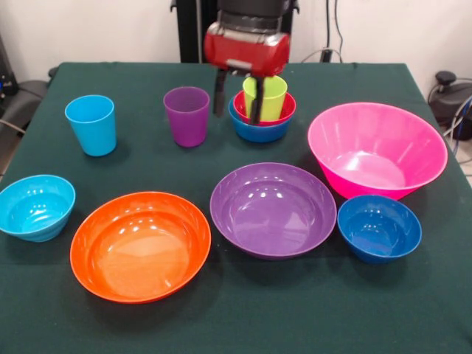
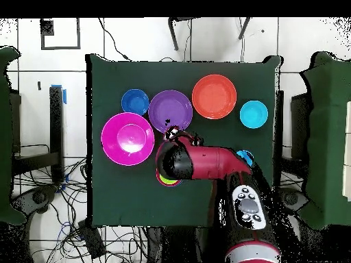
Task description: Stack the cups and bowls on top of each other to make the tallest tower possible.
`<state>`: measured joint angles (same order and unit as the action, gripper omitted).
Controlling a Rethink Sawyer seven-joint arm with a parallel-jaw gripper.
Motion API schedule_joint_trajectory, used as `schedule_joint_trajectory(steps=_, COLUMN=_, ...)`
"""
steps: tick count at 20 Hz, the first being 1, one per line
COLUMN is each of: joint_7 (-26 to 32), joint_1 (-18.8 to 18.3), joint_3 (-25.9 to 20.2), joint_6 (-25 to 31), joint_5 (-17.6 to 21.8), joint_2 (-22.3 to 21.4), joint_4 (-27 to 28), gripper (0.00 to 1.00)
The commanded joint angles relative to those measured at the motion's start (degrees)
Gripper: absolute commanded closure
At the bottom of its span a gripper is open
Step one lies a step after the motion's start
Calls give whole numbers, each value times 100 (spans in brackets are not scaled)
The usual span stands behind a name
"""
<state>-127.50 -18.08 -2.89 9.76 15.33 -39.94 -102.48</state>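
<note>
So far I've got the tower [image 1: 261, 110] at three pieces: blue bowl, red bowl, lime cup. My pincer [image 1: 237, 99] hangs open beside it, gripping nothing. Seven pieces are left loose on the counter [image 1: 236, 324].

No readable text in either view

You won't find a word, number, brand or label to read anywhere here: the cups, the bowls and the green counter [image 1: 221, 324] are plain, unmarked surfaces. The red arm [image 2: 212, 163] shows no legible marking, and the small panel of buttons [image 2: 247, 205] near its base in the overhead view is too small for you to make out any characters.
</note>
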Motion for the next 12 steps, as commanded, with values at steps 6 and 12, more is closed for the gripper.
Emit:
schedule_joint_trajectory(steps=6, joint_7=972, joint_1=-556, joint_3=-1210, joint_6=1243, joint_5=318, joint_2=-320, joint_4=452, gripper=0)
schedule_joint_trajectory(steps=12, joint_7=896, joint_1=-659, joint_3=-1377, joint_6=1307, joint_5=387, joint_2=-253, joint_4=548, gripper=0)
